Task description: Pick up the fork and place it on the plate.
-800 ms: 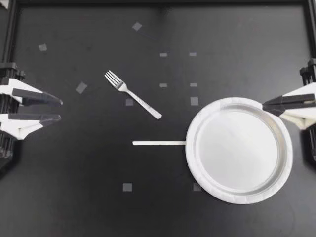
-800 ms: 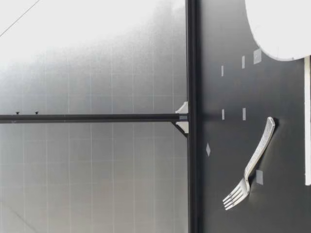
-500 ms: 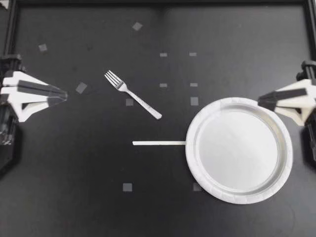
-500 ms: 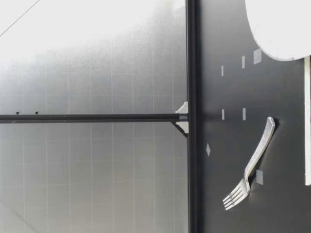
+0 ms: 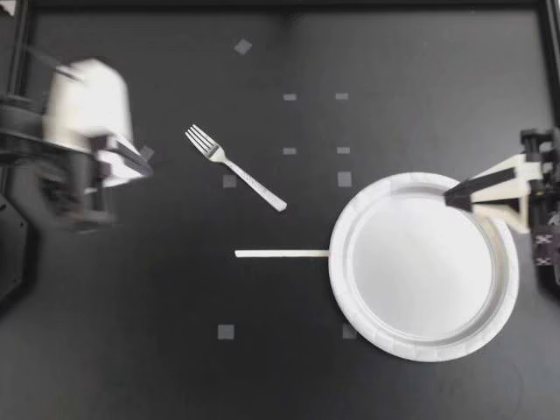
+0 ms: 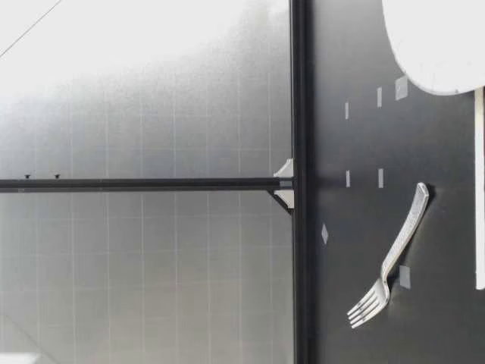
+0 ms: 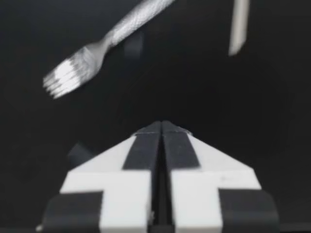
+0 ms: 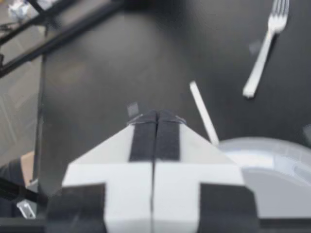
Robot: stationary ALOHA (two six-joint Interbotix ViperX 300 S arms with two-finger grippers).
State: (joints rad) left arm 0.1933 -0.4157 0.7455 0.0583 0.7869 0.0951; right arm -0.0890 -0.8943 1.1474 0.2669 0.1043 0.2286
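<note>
**Desk:** What sits nearest the lens?

**Photographer:** The grippers. In the top view the left gripper (image 5: pixel 140 164) hangs at the left of the frame, upper half. Its wrist view shows both fingers pressed flat together, clamping nothing. The right gripper (image 5: pixel 451 196) pokes in from the right edge, tip over the plate's upper-right rim. It too is clenched on nothing (its two fingers meet along a single seam in its wrist view).

**Desk:** And the fork?

**Photographer:** The fork (image 5: pixel 234 166) lies flat on the black table (image 5: pixel 394 61), left of centre in the upper half of the top view. Its tines point to the upper left, its handle to the lower right. Neither gripper touches it. In the left wrist view it lies ahead of the closed fingers, tines nearer them than the handle end.

**Desk:** Farther out?

**Photographer:** A thin white strip (image 5: pixel 280 254) lies below the handle end, apart from it, its right end at the plate's rim. The white plate (image 5: pixel 420 352) fills the lower right, well apart from the fork. Small grey tape squares (image 5: pixel 344 178) dot the table. In the low view a black rail (image 6: pixel 299 182) runs along the table's far edge.
</note>
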